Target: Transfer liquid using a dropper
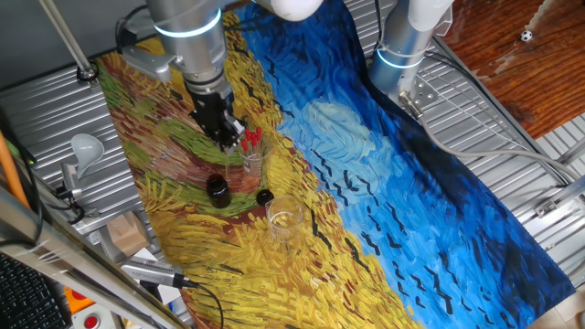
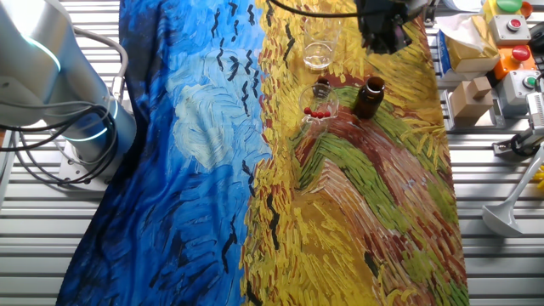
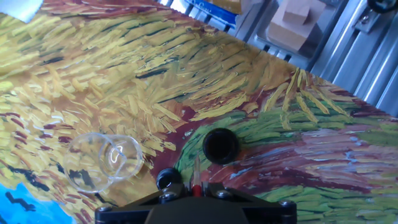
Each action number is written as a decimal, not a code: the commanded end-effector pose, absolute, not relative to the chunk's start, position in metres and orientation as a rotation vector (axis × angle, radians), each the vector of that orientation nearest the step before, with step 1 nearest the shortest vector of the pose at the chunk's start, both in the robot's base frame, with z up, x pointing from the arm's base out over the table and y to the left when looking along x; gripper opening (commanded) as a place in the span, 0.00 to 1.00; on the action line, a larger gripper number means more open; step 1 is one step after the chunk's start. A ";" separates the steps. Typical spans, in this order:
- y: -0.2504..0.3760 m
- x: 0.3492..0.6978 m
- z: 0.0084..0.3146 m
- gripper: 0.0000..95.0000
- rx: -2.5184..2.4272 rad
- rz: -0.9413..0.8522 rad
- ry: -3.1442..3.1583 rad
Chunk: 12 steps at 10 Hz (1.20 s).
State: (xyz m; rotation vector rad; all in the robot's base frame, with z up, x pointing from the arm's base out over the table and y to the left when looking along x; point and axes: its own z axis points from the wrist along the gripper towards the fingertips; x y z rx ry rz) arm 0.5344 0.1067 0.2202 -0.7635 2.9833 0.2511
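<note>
Several red-bulbed clear droppers (image 1: 250, 137) stand in one clear glass beaker (image 1: 253, 163); one black gripper (image 1: 229, 136) beside them, jaw state unclear. One dark bottle (image 1: 218, 190), one black cap (image 1: 264, 196), one empty glass cup (image 1: 284, 217) nearby.

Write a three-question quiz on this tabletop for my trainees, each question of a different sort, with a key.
1. True or false: the dark bottle has its cap on.
2. Where do the red-bulbed droppers stand? A: in a clear glass. B: in the bottle. C: in a tray.
3. Fill in: ___ clear glasses stand on the cloth.
Key: 1 false, the black cap lies on the cloth beside the bottle. 2 A. 3 two.
</note>
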 end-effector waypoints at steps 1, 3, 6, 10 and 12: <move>0.113 0.530 0.217 0.00 -0.751 0.250 2.986; 0.123 0.525 0.214 0.00 -0.740 0.245 2.995; 0.135 0.521 0.211 0.00 -0.730 0.244 3.002; 0.139 0.518 0.213 0.00 -0.746 0.244 3.010; 0.139 0.518 0.213 0.00 -0.768 0.246 3.008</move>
